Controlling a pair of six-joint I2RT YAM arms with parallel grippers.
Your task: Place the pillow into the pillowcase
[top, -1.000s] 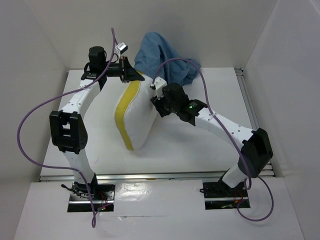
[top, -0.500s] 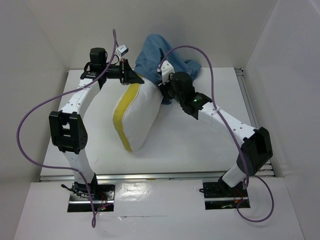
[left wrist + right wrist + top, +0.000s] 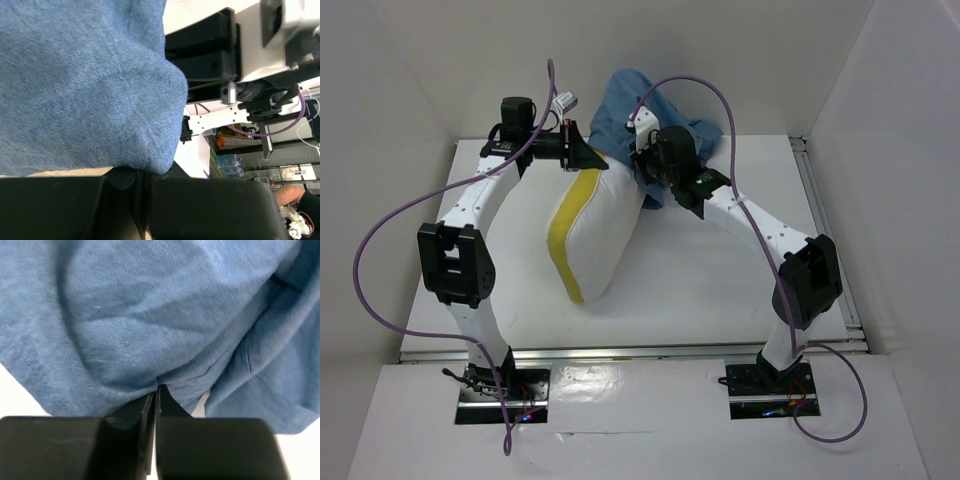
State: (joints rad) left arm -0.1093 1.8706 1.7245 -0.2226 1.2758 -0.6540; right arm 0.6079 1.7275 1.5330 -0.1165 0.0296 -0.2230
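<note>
Two grippers work at the far end of the pillow, and both are pinched on the pillowcase.

1. The pillow lies on the white table, its length running from near side to far side. It is tilted so that its yellow edge band faces up and to the left. Its near end is bare; its far end meets the blue cloth.

2. The pillowcase is bunched just beyond the pillow's far end. It rises against the back wall and spills to the right of that end. Whether the pillow's far end sits inside the cloth cannot be told.

3. The left gripper sits at the pillow's far left corner, at the top of the yellow band. In the left wrist view its fingers are pressed together, with a fold of blue cloth caught in the seam between them. Cloth fills most of that view above the jaws. The black-and-white housing of the right arm shows past the cloth's edge.

4. The right gripper sits just right of the pillow's far end, low on the bunched cloth. In the right wrist view its fingers are drawn together. A gathered pleat of the pillowcase runs down into the narrow slit between them.
</note>
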